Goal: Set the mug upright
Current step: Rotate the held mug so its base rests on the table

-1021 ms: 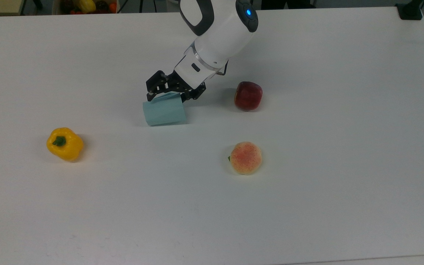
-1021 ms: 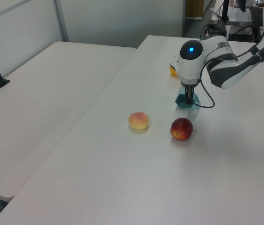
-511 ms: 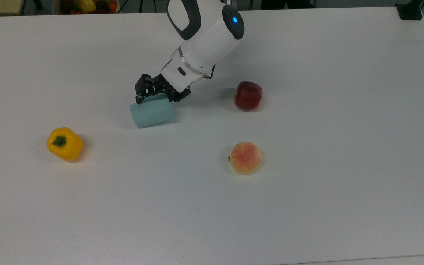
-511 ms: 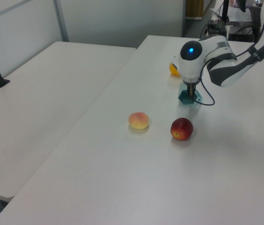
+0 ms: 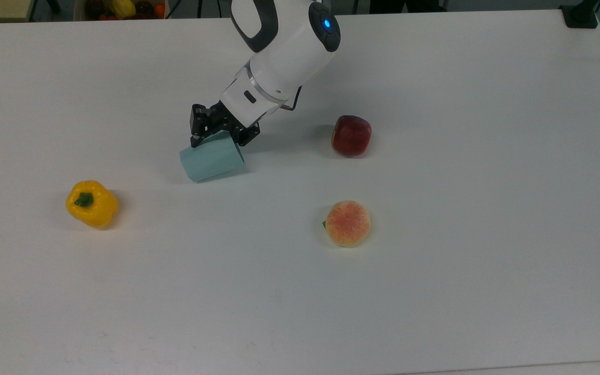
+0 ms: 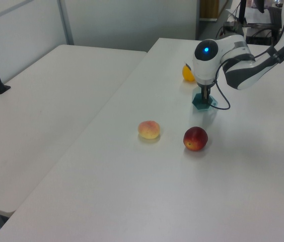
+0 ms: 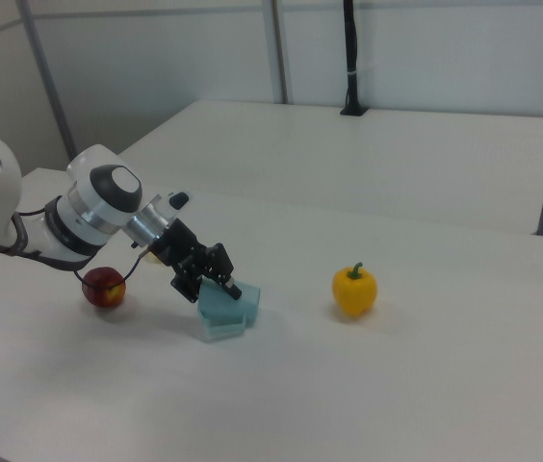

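- Your mug (image 5: 211, 162) lies tipped over on the white table (image 5: 435, 291), between the yellow pepper (image 5: 91, 203) and the red apple (image 5: 351, 135).
- Your gripper (image 5: 220, 134) is closing its fingers on the mug's upper edge.

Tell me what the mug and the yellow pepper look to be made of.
The mug: matte pale blue-green, flat facets without glare, likely plastic or glazeless ceramic; cannot tell which. The yellow pepper: glossy, uniformly coloured skin with a soft sheen, possibly a plastic replica, though real is not ruled out.
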